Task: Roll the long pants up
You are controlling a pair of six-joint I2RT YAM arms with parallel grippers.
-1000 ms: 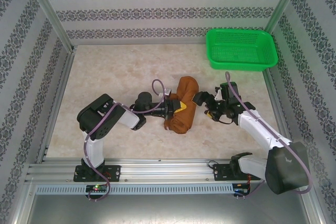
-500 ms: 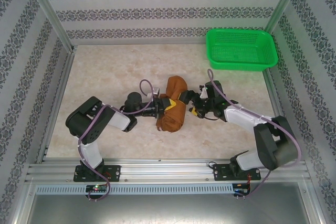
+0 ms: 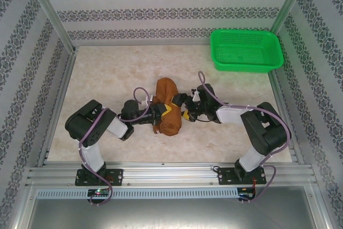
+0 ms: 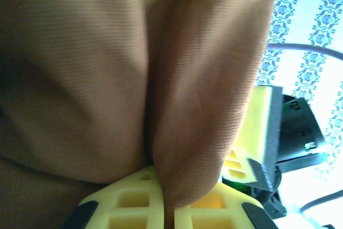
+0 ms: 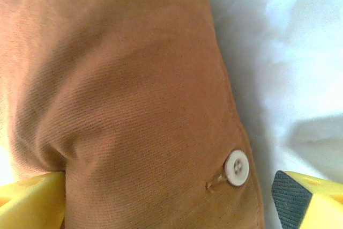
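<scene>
Long pants (image 3: 166,94) within left hand (image 3: 159,117)

Rust-brown long pants (image 3: 166,108) lie bundled mid-table.

A green basket (image 3: 246,50) stands in the upper right of the frame, on a beige marbled table (image 3: 107,73) with patterned walls (image 3: 161,12) around it.

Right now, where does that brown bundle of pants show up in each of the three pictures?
Top external: the long pants lie bunched at the picture's centre, on the table.
Left wrist: they cover most of the frame, a fold pinched in yellow jaws at the bottom.
Right wrist: they cover left and centre, a pale button low right.
Shared landmark: yellow jaws against brown cloth.
</scene>
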